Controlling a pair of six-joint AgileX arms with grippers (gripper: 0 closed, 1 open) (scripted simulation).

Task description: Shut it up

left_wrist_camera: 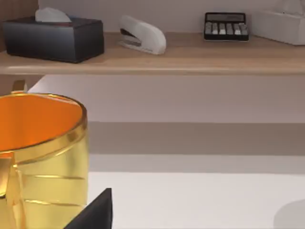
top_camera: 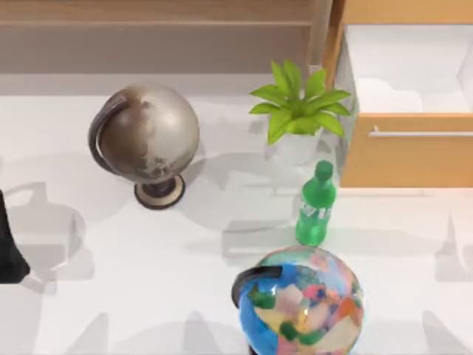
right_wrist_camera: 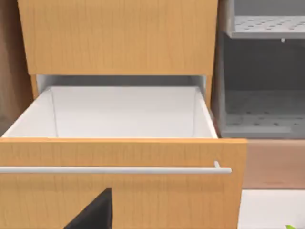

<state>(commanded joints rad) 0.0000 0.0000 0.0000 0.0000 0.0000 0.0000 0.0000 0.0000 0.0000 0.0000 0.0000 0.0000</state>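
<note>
**Drawer stands open, front panel facing the right arm**

The light orange-brown wooden drawer with a white inside (top_camera: 408, 96) sits pulled out at the table's far right, its front panel toward the near side. A thin silver bar handle (top_camera: 421, 134) runs across that panel. The right wrist view looks straight at the panel (right_wrist_camera: 119, 186) and the handle (right_wrist_camera: 114, 170), with the white cavity open above and a fixed wooden front over it. That square-on view suggests the right arm is lined up so a push on the panel would slide the drawer home; the push looks not yet begun. A dark part of the right gripper (right_wrist_camera: 93, 214) shows low in that view, but I cannot tell whether its fingers are apart or together.

Just left of the drawer stands a green leafy plant in a white pot (top_camera: 295, 118), close to the drawer's side. Near it, toward the front, is a green plastic bottle (top_camera: 316, 207), then a multicoloured globe (top_camera: 303, 307) at the near edge. A grey-brown globe on a dark stand (top_camera: 148, 140) is well apart on the left.

The left arm (top_camera: 9, 251) waits at the left edge, beside a gold cup with an orange inside (left_wrist_camera: 40, 157); its finger state cannot be told either.
</note>
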